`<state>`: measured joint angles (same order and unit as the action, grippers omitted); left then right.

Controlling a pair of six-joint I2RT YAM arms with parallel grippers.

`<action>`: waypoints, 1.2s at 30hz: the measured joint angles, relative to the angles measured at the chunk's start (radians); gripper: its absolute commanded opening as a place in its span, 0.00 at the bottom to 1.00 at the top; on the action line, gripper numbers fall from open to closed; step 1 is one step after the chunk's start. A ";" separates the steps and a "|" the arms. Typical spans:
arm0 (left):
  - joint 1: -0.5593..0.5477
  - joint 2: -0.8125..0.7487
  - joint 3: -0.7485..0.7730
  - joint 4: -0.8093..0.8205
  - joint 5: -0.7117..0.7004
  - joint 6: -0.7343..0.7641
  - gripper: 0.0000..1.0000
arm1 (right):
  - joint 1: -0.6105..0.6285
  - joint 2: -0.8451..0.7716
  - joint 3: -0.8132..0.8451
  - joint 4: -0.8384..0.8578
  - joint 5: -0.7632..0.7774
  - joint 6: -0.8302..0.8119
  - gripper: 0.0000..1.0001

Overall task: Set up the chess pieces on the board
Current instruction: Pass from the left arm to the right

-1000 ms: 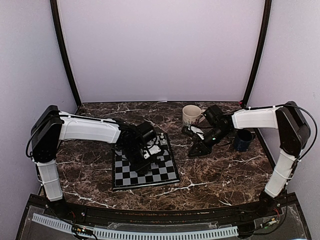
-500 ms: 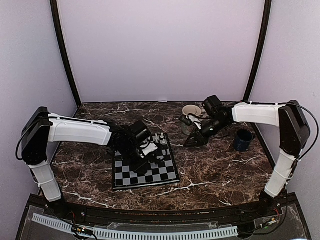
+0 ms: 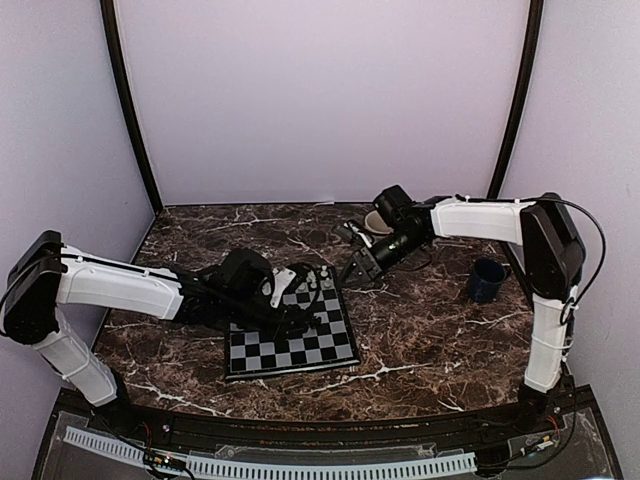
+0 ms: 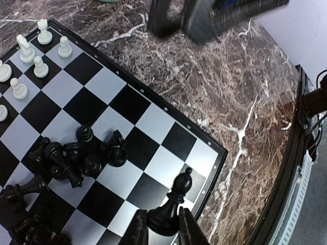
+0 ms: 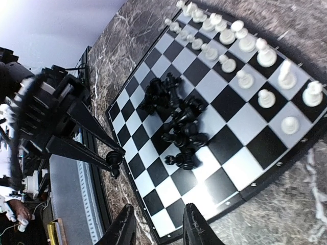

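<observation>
While the left pincer is clenched on the base of a tilted black piece with a small ball on top, the right pincer hangs released, nothing between its fingers. It is close to the cream mug by the tabletop's far edge. The board lies flat a little left of the middle of the tabletop. The held piece is over the board's side facing the near edge, close to a corner; whether it touches the squares I cannot tell. White pieces stand in rows along the board's side toward the far edge. Other black pieces are heaped around the board's middle, several toppled. A blue mug sits near the right edge.
</observation>
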<state>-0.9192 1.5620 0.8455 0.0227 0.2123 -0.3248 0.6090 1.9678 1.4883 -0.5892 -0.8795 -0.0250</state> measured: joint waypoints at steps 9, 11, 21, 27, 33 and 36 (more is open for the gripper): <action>0.000 -0.029 -0.043 0.190 -0.034 -0.123 0.17 | 0.092 0.029 0.006 -0.001 -0.047 0.080 0.37; 0.000 -0.029 -0.044 0.202 -0.034 -0.134 0.17 | 0.098 0.029 0.008 0.002 -0.050 0.090 0.37; 0.000 -0.037 -0.073 0.242 -0.039 -0.159 0.18 | 0.129 0.056 0.041 0.016 -0.090 0.111 0.34; 0.000 -0.039 -0.078 0.247 -0.041 -0.163 0.17 | 0.153 0.070 0.041 0.023 -0.120 0.124 0.23; 0.000 -0.042 -0.078 0.251 -0.040 -0.163 0.17 | 0.155 0.071 0.041 0.033 -0.121 0.139 0.13; 0.000 -0.042 -0.080 0.253 -0.040 -0.163 0.20 | 0.154 0.071 0.041 0.039 -0.117 0.143 0.09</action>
<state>-0.9192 1.5196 0.7650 0.2760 0.1726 -0.4877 0.7635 2.0388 1.5295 -0.5507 -0.9962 0.1181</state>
